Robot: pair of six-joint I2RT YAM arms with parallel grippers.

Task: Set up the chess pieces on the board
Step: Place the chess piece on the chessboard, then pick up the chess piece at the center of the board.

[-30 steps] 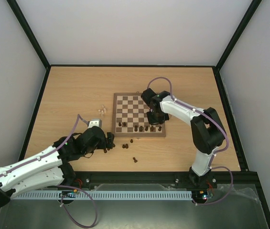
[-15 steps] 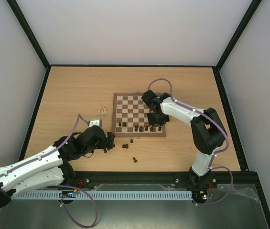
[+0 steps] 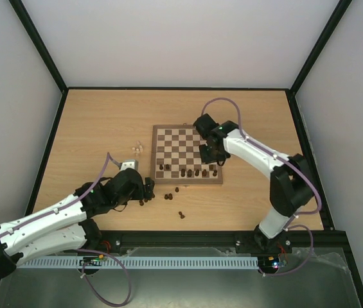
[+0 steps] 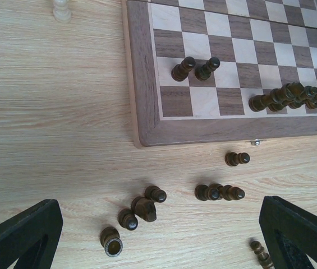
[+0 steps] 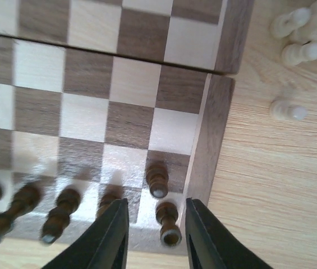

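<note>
Right hand (image 5: 156, 216) — slightly parted, gripping nothing — should rise straight up, not nudging the upright dark piece (image 5: 169, 221) it straddles.

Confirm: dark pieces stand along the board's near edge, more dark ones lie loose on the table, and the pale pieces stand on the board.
Wrong about the pale pieces: the top external view shows them off the board, on the table beside its left edge. The dark pieces do stand along the near edge, with loose dark ones on the table.
</note>
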